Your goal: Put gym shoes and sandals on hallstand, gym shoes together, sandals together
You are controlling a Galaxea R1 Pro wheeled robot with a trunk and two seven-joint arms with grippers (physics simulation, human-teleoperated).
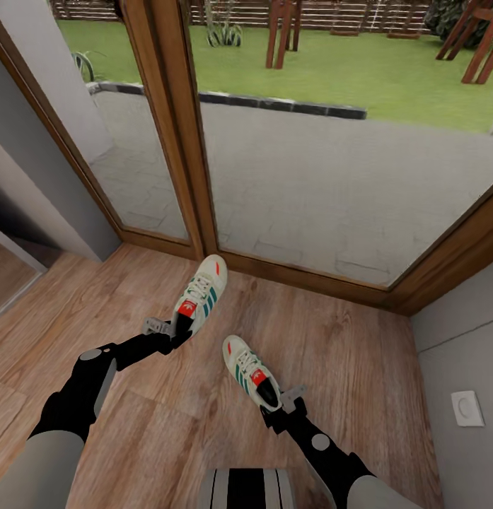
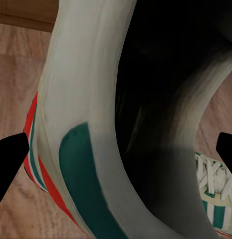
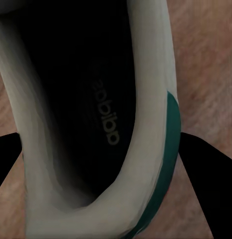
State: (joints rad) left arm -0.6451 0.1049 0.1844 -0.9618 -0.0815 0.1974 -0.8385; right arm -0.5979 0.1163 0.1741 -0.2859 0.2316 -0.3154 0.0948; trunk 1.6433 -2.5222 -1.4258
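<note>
Two white gym shoes with green stripes lie on the corridor floor (image 1: 359,353) near the glass door. My left gripper (image 1: 168,329) is at the heel of the left gym shoe (image 1: 201,293), whose collar (image 2: 96,124) sits between the black fingers (image 2: 8,164), only one of which touches its side. My right gripper (image 1: 283,408) is shut on the heel of the right gym shoe (image 1: 247,369); its dark insole (image 3: 86,114) lies between the fingers (image 3: 203,184). I cannot tell whether either sole is off the floor. The sandals and the hallstand are out of view.
A wooden-framed glass door (image 1: 168,127) and window face a paved terrace straight ahead. Grey walls close in at the left (image 1: 48,205) and right (image 1: 462,339), the right one with a white wall plate (image 1: 467,408). Open wood floor lies between and behind the shoes.
</note>
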